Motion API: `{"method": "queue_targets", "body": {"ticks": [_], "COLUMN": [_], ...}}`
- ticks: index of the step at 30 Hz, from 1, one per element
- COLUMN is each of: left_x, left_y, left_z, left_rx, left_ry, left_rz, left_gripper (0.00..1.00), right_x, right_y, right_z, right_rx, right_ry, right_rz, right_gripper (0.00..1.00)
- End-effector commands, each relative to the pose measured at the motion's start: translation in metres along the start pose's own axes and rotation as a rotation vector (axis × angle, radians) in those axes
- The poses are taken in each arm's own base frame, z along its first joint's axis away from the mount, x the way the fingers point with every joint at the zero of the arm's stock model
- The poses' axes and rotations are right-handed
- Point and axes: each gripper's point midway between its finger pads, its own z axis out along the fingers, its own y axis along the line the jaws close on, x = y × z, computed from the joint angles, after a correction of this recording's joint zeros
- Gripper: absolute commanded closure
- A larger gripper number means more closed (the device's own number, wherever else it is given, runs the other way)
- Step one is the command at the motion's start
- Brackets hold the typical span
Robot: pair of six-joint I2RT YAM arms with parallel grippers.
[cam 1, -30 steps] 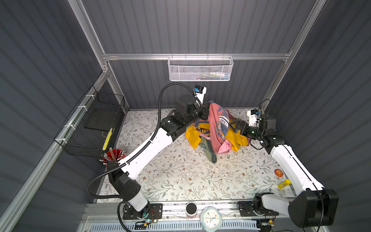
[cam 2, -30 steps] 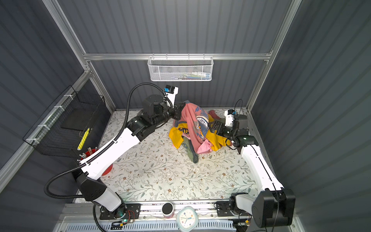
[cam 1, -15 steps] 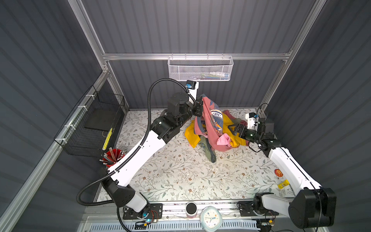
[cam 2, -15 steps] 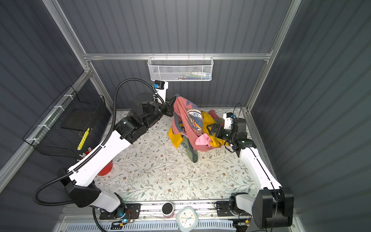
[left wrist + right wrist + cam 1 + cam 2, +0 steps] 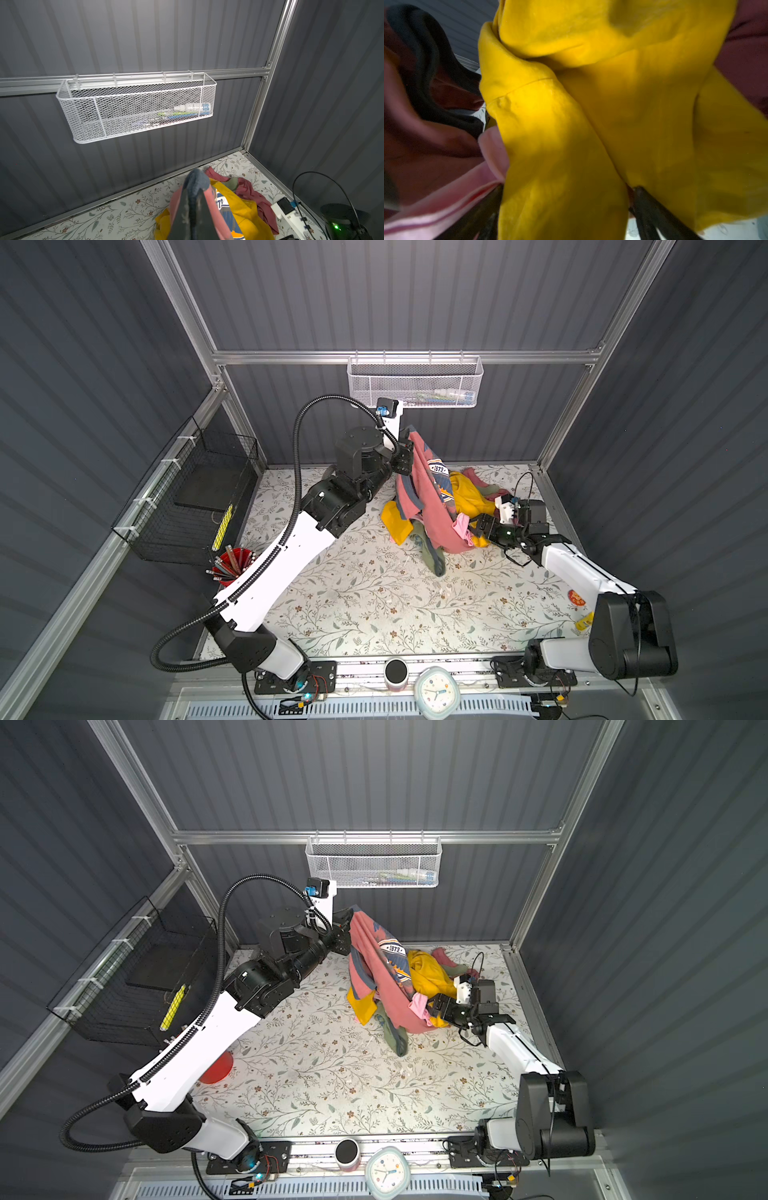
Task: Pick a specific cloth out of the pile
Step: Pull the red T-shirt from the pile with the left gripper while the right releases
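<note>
The left gripper (image 5: 405,456), pressed shut on the navy trim of the dusty salmon-red T-shirt with a "1973" print (image 5: 430,506), holds it high in front of the back wall, near the white wire-mesh basket (image 5: 415,383). The shirt hangs stretched, its long axis running from the gripper down and forward into the heap of yellow, pink and olive garments (image 5: 467,495) on the floral tabletop (image 5: 353,593). The right gripper (image 5: 477,526), jaws spread, sits at the heap's edge with yellow fabric between its fingers. A second earlier, the left gripper stood lower and the shirt hung shorter.
</note>
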Motion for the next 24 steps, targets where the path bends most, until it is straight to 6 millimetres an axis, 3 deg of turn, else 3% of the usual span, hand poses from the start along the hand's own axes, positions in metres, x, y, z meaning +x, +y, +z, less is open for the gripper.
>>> {"method": "queue_targets", "body": {"ticks": [1, 15, 24], "left_x": [-0.073, -0.102, -0.093], "left_y": [0.029, 0.06, 0.102], "left_z": [-0.046, -0.076, -0.085], "left_rx": [-0.113, -0.278, -0.529], "left_ry": [-0.191, -0.244, -0.165], "left_rz": [0.006, 0.1, 0.226], "left_gripper": [1.0, 1.0, 1.0], "right_x": [0.001, 0.013, 0.0], "right_y": [-0.007, -0.029, -0.021], "right_z": [0.003, 0.013, -0.003], "right_rx": [0.019, 0.076, 0.09], "right_ry": [-0.007, 0.005, -0.064], "right_rz": [-0.032, -0.065, -0.111], "right_gripper": [0.03, 0.01, 0.01]}}
